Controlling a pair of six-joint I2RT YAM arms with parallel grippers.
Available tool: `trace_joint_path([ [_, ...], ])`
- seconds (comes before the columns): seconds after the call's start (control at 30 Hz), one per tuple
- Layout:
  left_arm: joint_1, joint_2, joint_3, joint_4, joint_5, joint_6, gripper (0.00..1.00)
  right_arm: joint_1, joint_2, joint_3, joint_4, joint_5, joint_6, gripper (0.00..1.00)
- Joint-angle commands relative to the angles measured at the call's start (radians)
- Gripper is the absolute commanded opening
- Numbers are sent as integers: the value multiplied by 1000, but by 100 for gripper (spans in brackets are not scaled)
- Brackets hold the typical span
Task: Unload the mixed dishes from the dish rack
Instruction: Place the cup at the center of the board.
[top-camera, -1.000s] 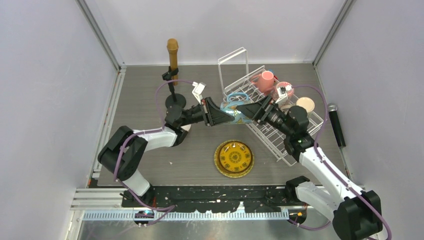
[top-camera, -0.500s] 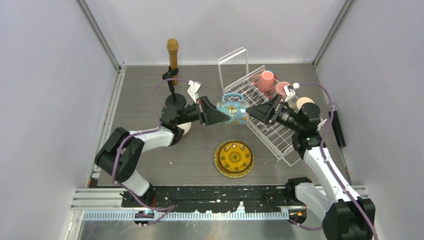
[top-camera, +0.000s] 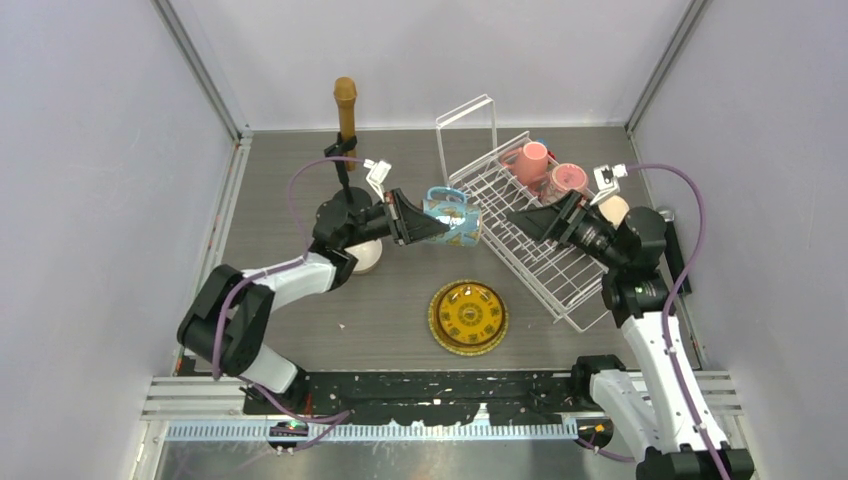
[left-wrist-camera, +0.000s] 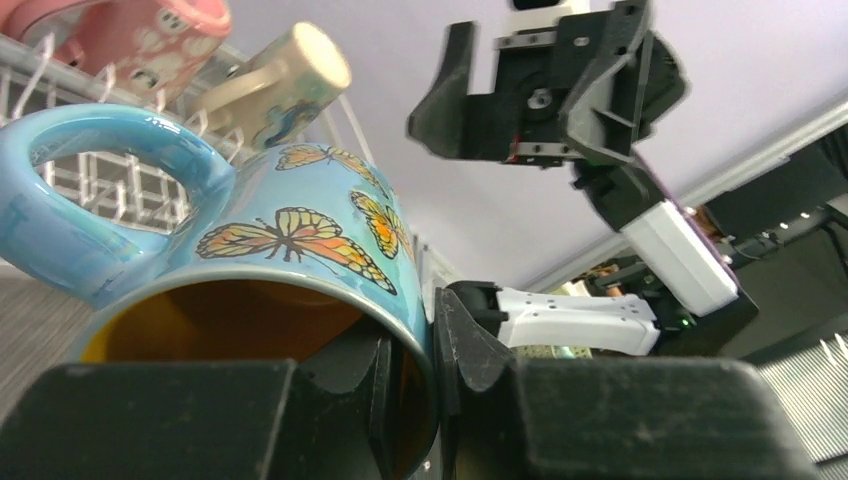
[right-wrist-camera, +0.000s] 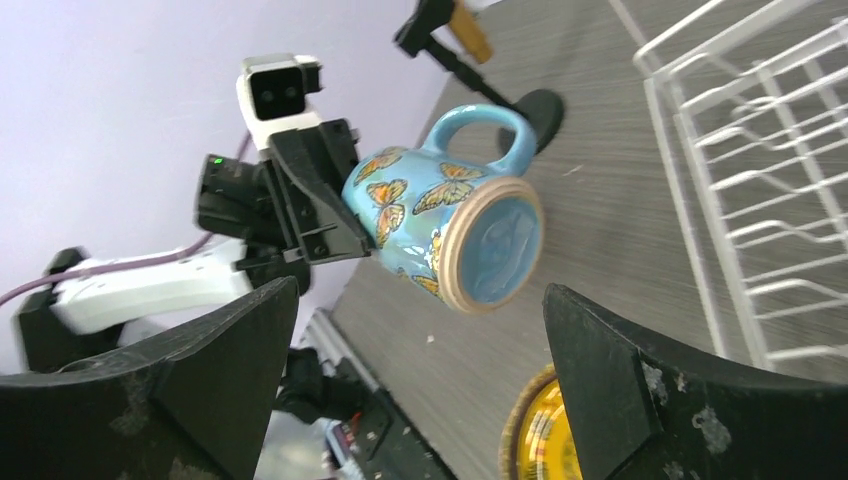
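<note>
Rack (top-camera: 548, 268): 2 pink mugs (top-camera: 531, 160) | left hand (top-camera: 433, 226) clamps blue mug (top-camera: 457, 214) | right hand (top-camera: 525, 218) apart

2 arms were seen, the left arm (top-camera: 300, 277) and the right arm (top-camera: 655, 345), each built of smooth white link shells joined by rounded black joint housings. A thin purple cable (top-camera: 296, 190) was looped loosely along each arm. A small white camera block (right-wrist-camera: 280, 90) with a dark front window was mounted at each wrist. The left gripper (top-camera: 437, 225) and the right gripper (top-camera: 520, 222) were finished in matte black, with angular, wedge-shaped fingers (right-wrist-camera: 620, 390) flecked with pale scuffs. Silver screws and a trace of red were noted in the right gripper's body, and a green light (right-wrist-camera: 213, 160) was lit on the left wrist housing.
</note>
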Motion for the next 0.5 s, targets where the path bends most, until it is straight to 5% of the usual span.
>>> trace_joint_path([
  [0.0,-5,-153,67,-342,-66,245,0,-4,-86,58,-183,227,-171,100],
  [0.2,-128,-298,224,-1124,-507,708,0,-3,-164,44,-257,459,-232,100],
  [0.47,-184,-245,334,-1440,-746,784,0,-3,-136,58,-291,493,-265,100],
])
